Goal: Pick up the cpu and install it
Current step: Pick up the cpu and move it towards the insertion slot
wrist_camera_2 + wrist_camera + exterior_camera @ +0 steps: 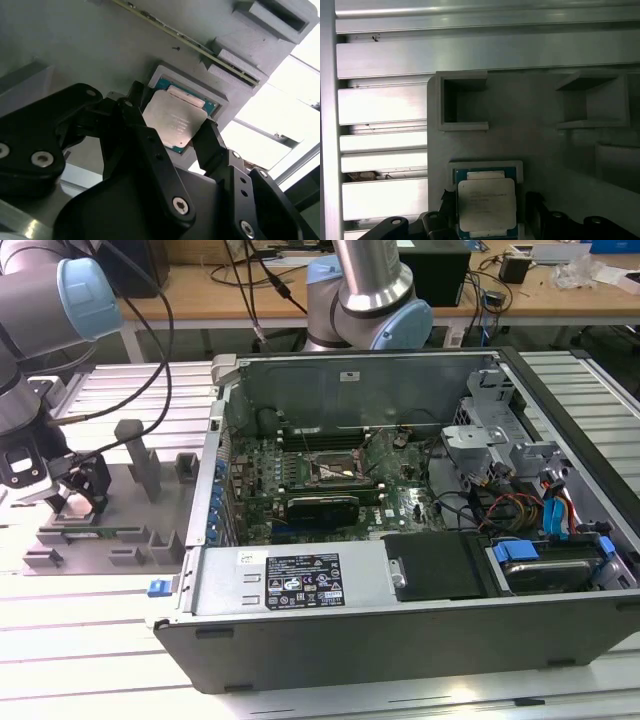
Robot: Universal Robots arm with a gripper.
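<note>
Gripper (171,114) right over the cpu (175,124), black fingers (137,107) spread wide, one on each side, pinching nothing.

The cpu lies flat, shiny side up, in a pocket (487,164) of the grey holder (530,125). It is not quite square: one side is a little longer. The first wrist view shows a small gap between each finger and the chip. The pocket's low rim sits close around the chip. A memory stick (190,43) lies near, apart from the fingers. In the exterior view, the holder is at the left and the open computer case (400,580) is to its right. The socket (335,472) inside the case is well apart from the cpu.
</note>
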